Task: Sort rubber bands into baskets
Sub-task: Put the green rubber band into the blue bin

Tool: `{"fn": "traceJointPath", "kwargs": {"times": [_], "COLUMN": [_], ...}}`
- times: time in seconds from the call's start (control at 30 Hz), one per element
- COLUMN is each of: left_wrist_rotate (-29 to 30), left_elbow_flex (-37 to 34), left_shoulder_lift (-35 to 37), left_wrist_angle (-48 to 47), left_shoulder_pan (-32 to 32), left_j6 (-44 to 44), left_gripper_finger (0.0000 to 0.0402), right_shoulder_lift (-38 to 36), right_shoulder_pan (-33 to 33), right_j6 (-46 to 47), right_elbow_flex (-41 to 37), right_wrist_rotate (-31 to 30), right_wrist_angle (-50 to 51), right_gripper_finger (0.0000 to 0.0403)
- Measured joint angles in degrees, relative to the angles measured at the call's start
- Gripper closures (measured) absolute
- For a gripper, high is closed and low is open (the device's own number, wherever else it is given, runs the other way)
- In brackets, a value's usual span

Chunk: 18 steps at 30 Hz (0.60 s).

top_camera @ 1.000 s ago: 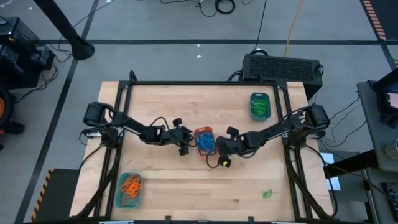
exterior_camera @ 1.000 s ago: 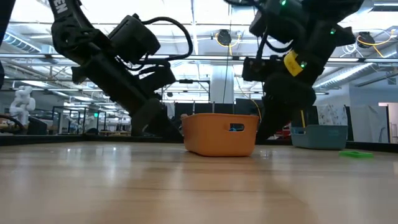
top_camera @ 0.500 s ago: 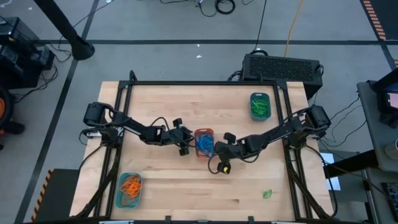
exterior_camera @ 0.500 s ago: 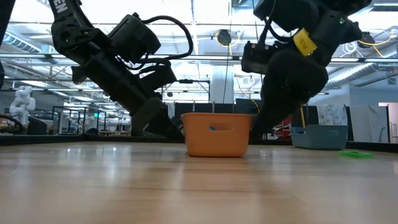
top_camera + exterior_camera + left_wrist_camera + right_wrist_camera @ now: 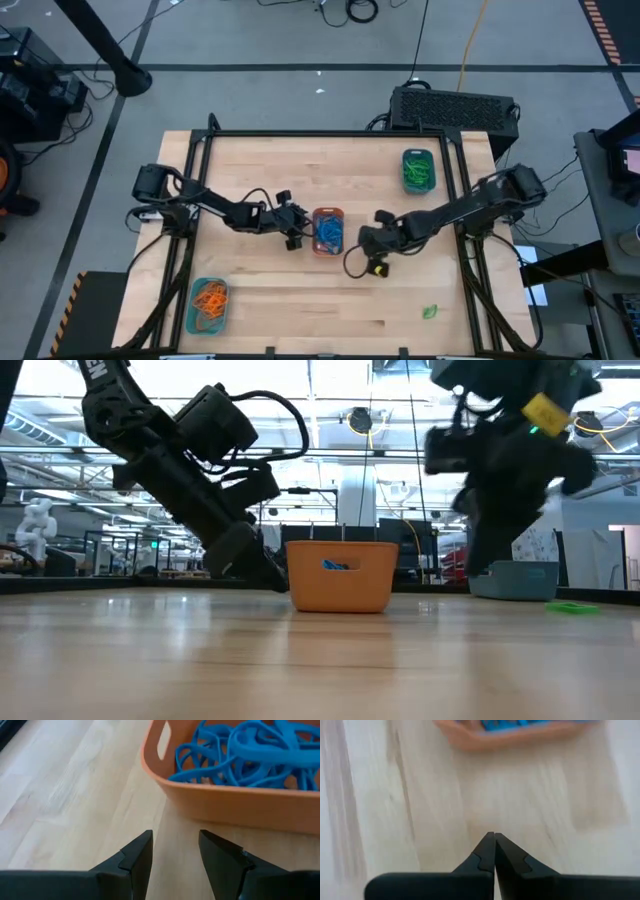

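Observation:
An orange basket (image 5: 328, 230) holding blue rubber bands (image 5: 250, 750) stands at the table's middle. My left gripper (image 5: 299, 234) is low on its left side, open, its fingertips (image 5: 145, 847) just short of the basket's wall (image 5: 240, 802). My right gripper (image 5: 364, 240) hangs shut to the basket's right, above bare wood (image 5: 495, 795), holding nothing. A teal basket with green bands (image 5: 418, 170) sits far right. Another teal basket with orange bands (image 5: 208, 305) sits near left. One green band (image 5: 430, 312) lies loose near the right front.
Black cables loop from both arms over the table beside the orange basket (image 5: 352, 262). A black metal frame (image 5: 330, 133) runs around the tabletop. Bare wood stretches across the near middle (image 5: 320, 310) and the far middle.
My right gripper has drawn back from the orange basket toward the table's right edge and risen a little, staying shut. The basket has turned about a little and slid slightly toward my left gripper.

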State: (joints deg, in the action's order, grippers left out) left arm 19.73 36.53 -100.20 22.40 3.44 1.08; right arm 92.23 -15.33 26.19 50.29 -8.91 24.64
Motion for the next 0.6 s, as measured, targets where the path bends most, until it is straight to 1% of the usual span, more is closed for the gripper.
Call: {"fn": "traceJointPath", "kwargs": {"times": [0.13,0.3,0.43,0.5,0.6], "left_wrist_rotate": [-0.3,-0.6,-0.7,-0.9,-1.1], "left_elbow_flex": [0.3,1.4,1.5,1.5,1.6], "left_shoulder_lift": [3.6,13.0,20.0,22.5,24.3], "left_wrist_angle": [-4.6,-14.4,-16.7,-16.4,-16.9], "left_shoulder_pan": [0.5,2.0,3.9,5.3,7.2], "left_j6": [0.0,1.4,3.1,3.1,3.0], "left_gripper_finger": [0.0233,0.0233,0.0233,0.0233,0.0233], "right_shoulder_lift": [-6.4,-11.8,-12.3,-12.3,-12.3], "right_shoulder_pan": [-0.3,-1.9,-3.9,-4.6,-4.8], "right_j6": [3.0,8.4,8.9,9.1,8.7], "right_elbow_flex": [0.0,-0.4,-3.3,-5.2,-7.9], "right_wrist_rotate": [0.3,0.6,3.1,3.2,2.9], "right_wrist_angle": [11.0,22.2,23.6,23.2,23.1], "right_gripper_finger": [0.0402,0.0402,0.0383,0.0363,0.0328]}}
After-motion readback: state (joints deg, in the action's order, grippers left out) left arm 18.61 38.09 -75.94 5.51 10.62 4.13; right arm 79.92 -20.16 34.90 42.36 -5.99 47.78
